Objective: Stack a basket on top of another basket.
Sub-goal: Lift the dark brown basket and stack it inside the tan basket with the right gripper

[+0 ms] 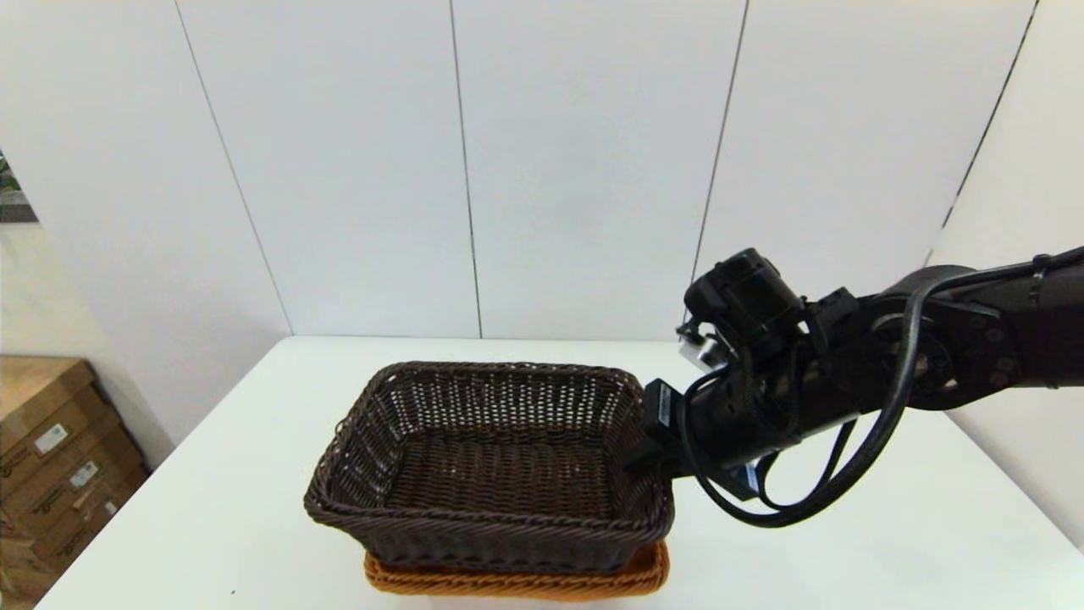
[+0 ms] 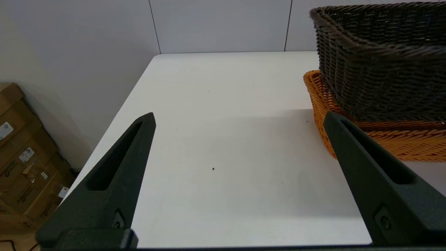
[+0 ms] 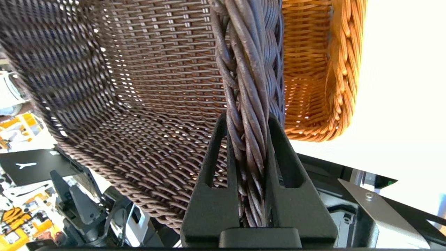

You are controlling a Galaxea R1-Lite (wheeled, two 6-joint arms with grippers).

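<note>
Two baskets are sitting stacked on the white worktop [image 1: 889, 525].
Dark basket [image 1: 487, 462] is resting, slightly tilted, in the orange basket [image 1: 517, 583], while the right tool [image 3: 247, 122] is pinching its braided right rim. Left tool [image 2: 238, 120] is hovering spread above the worktop, just beside the baskets' left side.

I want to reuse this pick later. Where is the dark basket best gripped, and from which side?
Grip the dark basket by its braided rim at the middle of a short side, coming from the robot's right. The rim is a narrow ridge both fingers can straddle; the right tool is shut on it that way now. The dark basket sits partly inside the orange basket.
</note>
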